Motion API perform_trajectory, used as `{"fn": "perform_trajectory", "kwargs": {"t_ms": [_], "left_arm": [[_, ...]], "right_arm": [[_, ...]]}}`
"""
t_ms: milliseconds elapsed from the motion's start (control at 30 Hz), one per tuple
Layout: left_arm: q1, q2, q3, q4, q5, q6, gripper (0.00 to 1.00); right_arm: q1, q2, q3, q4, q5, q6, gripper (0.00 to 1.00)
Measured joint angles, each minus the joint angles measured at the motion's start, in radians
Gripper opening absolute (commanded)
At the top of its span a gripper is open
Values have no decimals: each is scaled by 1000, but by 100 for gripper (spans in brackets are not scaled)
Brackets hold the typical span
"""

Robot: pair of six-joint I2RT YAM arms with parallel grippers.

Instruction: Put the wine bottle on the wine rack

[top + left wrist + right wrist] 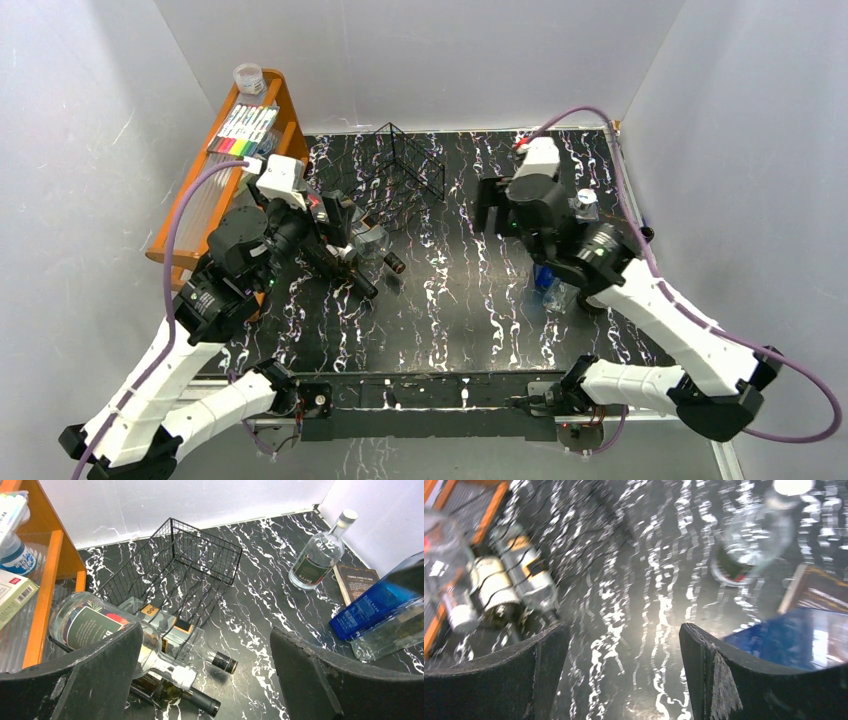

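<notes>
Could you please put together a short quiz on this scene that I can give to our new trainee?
1. True or false: the right gripper is shut on a bottle.
2. The white-capped clear bottle near the far right corner is: A) standing upright on the table; B) lying on the wine rack; C) on the shelf unit.
3. Fill in: the shelf unit left of the wine rack is ____ in colour.
Key: 1 false, its jaws stand open with nothing between them; 2 A; 3 orange.
</notes>
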Motion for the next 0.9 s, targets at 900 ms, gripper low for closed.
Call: {"fn": "perform_trajectory", "kwargs": {"t_ms": [900], "left_arm": [[0, 55, -67, 14, 34, -26, 98]], "right_arm": [[-182, -82, 37, -499, 399, 233, 90]]}}
